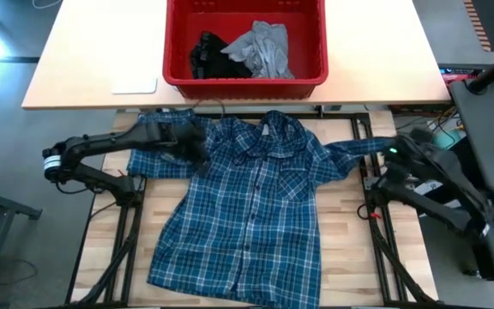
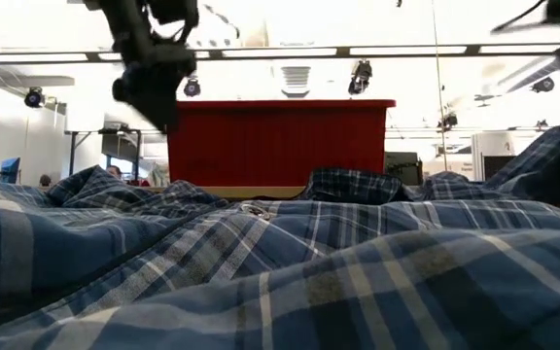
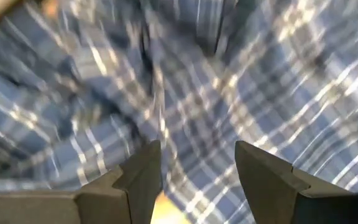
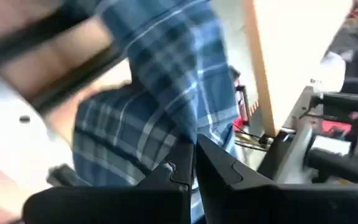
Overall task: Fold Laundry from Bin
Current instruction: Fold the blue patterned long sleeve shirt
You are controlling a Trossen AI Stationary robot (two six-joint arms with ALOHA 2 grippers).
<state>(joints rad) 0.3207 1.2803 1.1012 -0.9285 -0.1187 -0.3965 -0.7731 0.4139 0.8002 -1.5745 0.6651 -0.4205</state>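
Note:
The blue-and-white plaid shirt (image 1: 247, 206) lies spread front up on the table, collar toward the far edge. My left gripper (image 1: 191, 142) hovers open over the shirt's left shoulder. It also shows raised above the cloth in the low view (image 2: 149, 83) and in its own wrist view (image 3: 197, 168). My right gripper (image 1: 390, 153) is shut on the shirt's right sleeve at the table's right side. The red bin (image 1: 245, 77) stands beyond the far edge. It holds the grey T-shirt (image 1: 264, 47) and the black garment (image 1: 206, 53). My right gripper pinches the plaid sleeve (image 4: 166, 124) between its two shut fingers, near the sleeve's free end (image 1: 376, 146). One layer or several, I cannot tell. The sleeve stretches out from the shoulder and rises off the table toward the gripper (image 2: 552, 156).
A white flat object (image 1: 134, 84) lies on the far tabletop left of the bin. Black frame rails (image 1: 127, 232) run along both sides of the wooden table. Equipment and cables (image 1: 487, 112) crowd the space beyond the table's right edge.

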